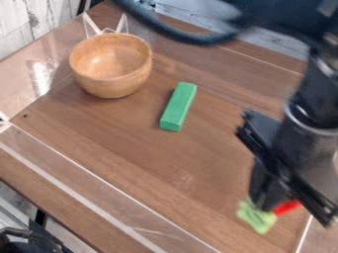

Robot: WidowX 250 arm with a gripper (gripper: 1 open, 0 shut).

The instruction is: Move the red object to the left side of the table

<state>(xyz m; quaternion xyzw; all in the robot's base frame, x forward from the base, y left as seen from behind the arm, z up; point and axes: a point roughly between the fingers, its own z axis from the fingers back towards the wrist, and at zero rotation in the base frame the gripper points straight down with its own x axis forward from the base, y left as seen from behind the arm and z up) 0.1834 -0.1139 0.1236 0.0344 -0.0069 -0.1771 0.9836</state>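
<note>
The red object shows only as a small red patch with its light-green leafy tuft sticking out to the left, near the front right of the table. My gripper comes down from above and is shut on the red object, hiding most of it. The black arm is motion-blurred and fills the upper right of the view.
A wooden bowl stands at the back left. A green rectangular block lies near the middle of the table. A clear plastic rim runs along the front and left edges.
</note>
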